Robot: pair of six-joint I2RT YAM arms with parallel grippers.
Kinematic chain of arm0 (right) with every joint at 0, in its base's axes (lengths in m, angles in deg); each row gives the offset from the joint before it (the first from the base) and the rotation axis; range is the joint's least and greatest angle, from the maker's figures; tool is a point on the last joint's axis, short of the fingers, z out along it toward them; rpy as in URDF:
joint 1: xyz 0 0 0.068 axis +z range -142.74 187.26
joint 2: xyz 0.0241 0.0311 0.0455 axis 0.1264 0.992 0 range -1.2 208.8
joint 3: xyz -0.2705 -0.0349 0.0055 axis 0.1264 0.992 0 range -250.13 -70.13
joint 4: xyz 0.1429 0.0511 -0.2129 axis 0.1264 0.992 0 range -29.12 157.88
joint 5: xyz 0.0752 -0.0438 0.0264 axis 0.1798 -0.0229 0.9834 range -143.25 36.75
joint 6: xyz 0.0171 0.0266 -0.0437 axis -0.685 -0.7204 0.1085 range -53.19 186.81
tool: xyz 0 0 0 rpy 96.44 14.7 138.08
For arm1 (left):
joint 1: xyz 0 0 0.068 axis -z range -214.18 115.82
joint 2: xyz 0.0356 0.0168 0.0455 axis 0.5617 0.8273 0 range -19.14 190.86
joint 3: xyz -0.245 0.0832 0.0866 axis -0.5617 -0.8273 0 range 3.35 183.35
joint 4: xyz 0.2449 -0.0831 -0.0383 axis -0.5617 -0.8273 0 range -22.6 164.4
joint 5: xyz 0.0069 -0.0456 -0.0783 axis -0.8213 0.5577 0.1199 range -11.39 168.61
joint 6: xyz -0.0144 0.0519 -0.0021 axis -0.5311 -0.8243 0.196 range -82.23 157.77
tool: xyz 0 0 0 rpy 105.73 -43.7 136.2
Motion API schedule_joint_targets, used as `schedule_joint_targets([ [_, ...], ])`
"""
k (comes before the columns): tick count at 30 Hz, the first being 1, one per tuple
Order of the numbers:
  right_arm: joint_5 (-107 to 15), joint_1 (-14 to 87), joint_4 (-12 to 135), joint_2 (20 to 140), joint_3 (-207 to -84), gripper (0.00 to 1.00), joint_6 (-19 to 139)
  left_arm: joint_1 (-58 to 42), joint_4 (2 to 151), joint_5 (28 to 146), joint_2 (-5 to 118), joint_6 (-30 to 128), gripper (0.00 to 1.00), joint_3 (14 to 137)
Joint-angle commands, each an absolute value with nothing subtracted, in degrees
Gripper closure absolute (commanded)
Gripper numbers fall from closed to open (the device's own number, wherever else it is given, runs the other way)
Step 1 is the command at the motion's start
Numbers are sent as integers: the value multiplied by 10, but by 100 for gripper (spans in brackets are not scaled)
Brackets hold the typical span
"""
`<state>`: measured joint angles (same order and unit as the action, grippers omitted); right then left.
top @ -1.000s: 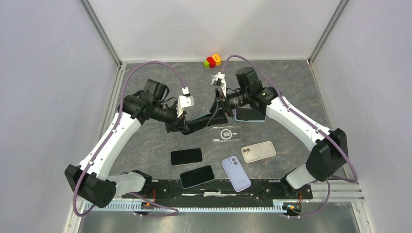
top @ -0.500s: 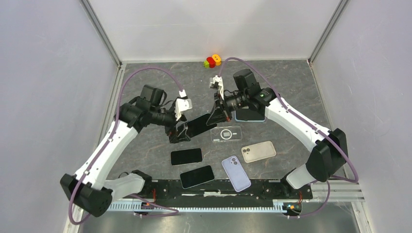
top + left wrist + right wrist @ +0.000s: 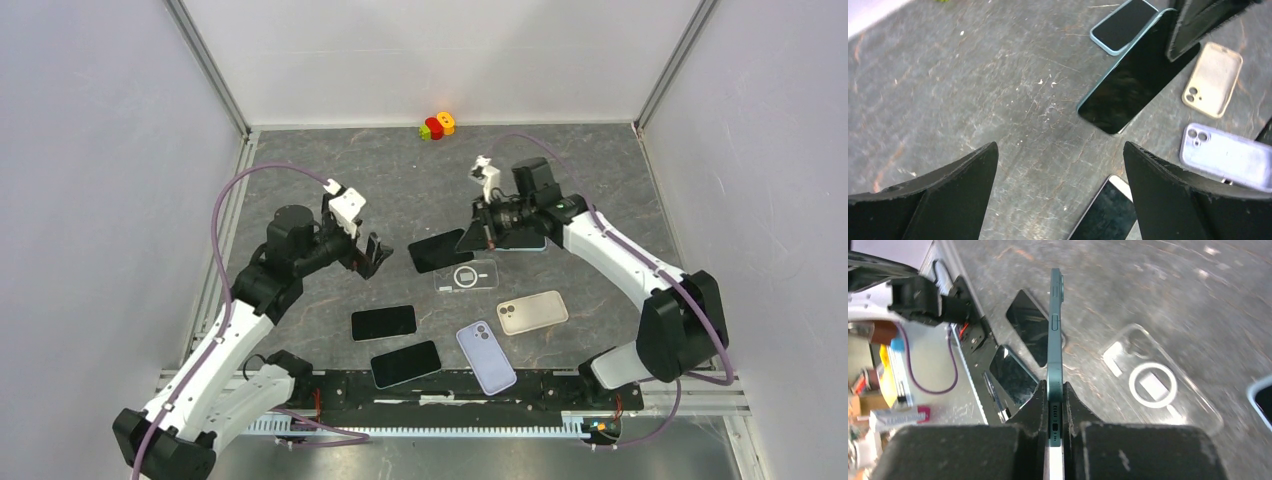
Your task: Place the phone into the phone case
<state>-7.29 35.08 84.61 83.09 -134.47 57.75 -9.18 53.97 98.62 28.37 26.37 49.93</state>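
Gripping the slim phone (image 3: pixel 440 250) by its right-hand short end, your right gripper (image 3: pixel 1054 390) is pinched tight on its two flat faces. The phone has a blank, glossy black screen and a teal-green rim, with side buttons and a charging port at the held end. It sits near the middle of the grey stone-patterned bench (image 3: pixel 380 170), just on the far side of the clear plastic phone case (image 3: pixel 466 275), which has a white ring and lies flat. You cannot tell whether the phone's free end touches the bench.

Bare bench surface runs from that free end to your left gripper (image 3: pixel 1059 147), whose fingers are spread wide and hold nothing. Toward the near edge lie two black phones (image 3: pixel 384 322), a lilac case (image 3: pixel 486 356) and a beige case (image 3: pixel 533 311). A phone in a pale blue case (image 3: pixel 1123 25) lies just beside the held end.

The screen faces up. The phone's long axis runs roughly left to right, with the free end towards the left edge and angled slightly nearer.
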Motion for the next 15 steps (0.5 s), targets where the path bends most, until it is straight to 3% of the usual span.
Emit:
schedule_joint_targets([
  [1, -89, 286, 794, 784, -1306, 100, 497, -90, 627, 883, 301, 464, 0, 484],
  [8, -75, 235, 785, 781, -1244, 100, 427, -91, 583, 844, 388, 648, 0, 487],
  [15, -69, 224, 777, 793, -1217, 100, 369, -100, 597, 981, 535, 722, 1, 501],
])
